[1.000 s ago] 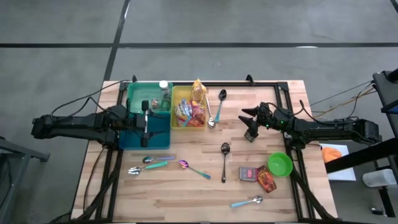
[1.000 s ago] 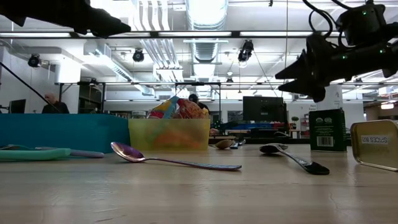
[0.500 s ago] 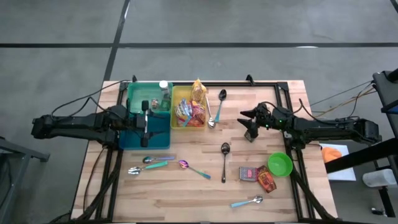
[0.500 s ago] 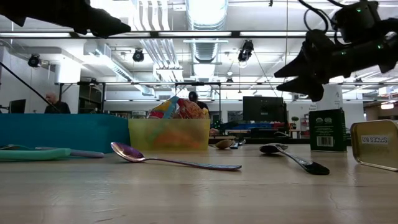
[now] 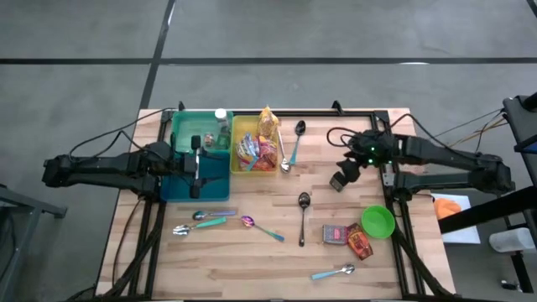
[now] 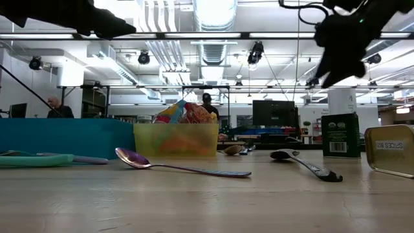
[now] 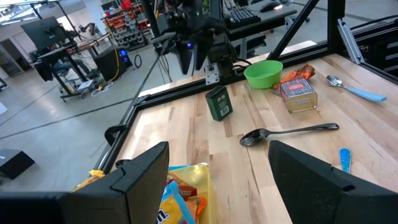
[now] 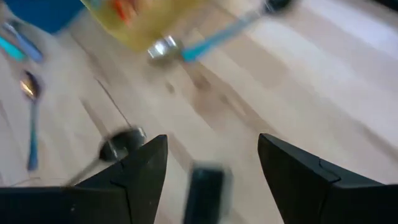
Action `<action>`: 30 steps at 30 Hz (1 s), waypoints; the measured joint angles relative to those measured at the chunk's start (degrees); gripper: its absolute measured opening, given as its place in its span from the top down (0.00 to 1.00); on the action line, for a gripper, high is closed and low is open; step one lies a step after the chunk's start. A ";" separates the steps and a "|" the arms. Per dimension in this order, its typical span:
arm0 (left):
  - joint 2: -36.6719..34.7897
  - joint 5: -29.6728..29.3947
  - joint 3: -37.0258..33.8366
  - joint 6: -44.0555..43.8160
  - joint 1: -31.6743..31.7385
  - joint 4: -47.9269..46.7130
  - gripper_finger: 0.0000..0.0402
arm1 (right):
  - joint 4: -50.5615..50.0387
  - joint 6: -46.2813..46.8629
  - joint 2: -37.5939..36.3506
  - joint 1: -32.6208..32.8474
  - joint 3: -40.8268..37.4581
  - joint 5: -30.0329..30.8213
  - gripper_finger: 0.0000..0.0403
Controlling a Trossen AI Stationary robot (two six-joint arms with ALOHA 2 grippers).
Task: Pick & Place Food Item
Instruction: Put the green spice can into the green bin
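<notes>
While the right gripper [image 5: 351,165] hangs empty with its fingers spread wide, the high view puts the dark green food box [image 5: 338,180] just beside and below its tips, standing on the wood, with a black spoon [image 5: 303,214] farther out on the same side. The left gripper [image 5: 195,164] waits, also spread wide and empty, over the teal bin [image 5: 214,180] next to the yellow snack bin [image 5: 239,126]. From table height, the right gripper [image 6: 326,71] is well above the box [image 6: 341,134], which stands upright beside a metal tin [image 6: 390,150]. Past the left wrist, I see the box [image 7: 219,102] directly under the right gripper [image 7: 189,59], apart from it. Through the right wrist, the box [image 8: 207,186] shows roughly between my own fingers, though I cannot tell how well centred it is. My worry is the descent: the box is tall and narrow, so a fingertip landing on its top edge instead of straddling it would likely tip it over or shove it toward the tin, and I judge a squeeze off-centre could twist it out of the grip.
</notes>
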 joint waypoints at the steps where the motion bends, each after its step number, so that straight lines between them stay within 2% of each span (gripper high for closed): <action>1: 0.00 0.00 0.00 0.07 0.00 0.00 0.31 | -3.79 1.22 0.00 0.00 1.44 0.36 0.39; 6: 0.00 0.00 0.00 0.07 0.00 0.00 0.31 | -13.21 3.61 -0.01 0.02 3.82 1.31 0.39; 17: -0.02 0.00 0.00 0.05 0.00 0.00 0.31 | -13.22 3.57 6.56 4.29 2.69 1.19 0.39; 20: -0.02 0.00 0.00 0.05 0.00 0.00 0.31 | -13.03 6.17 8.62 6.07 3.20 1.49 0.39; 27: -0.02 0.00 0.00 0.03 0.00 0.00 0.31 | -12.77 9.98 12.70 10.51 5.80 3.05 0.39; 30: -0.02 0.02 -0.01 -0.08 0.01 0.00 0.31 | -12.76 10.80 14.48 12.37 6.90 5.62 0.35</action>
